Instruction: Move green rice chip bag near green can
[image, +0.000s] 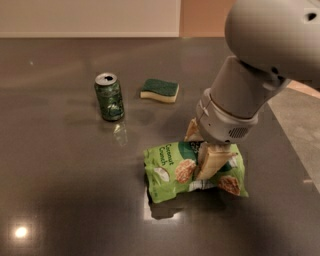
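The green rice chip bag is held crumpled just above the middle right of the dark table, its front left edge slightly raised over a shadow. My gripper comes down from the upper right. One finger is behind the bag and the other lies across its front, so the fingers pinch the bag's middle. The green can stands upright to the upper left, well apart from the bag.
A green-topped cream sponge lies flat to the right of the can, behind the bag. The table's right edge runs diagonally, with lighter floor beyond it. A wall stands behind the table's far edge.
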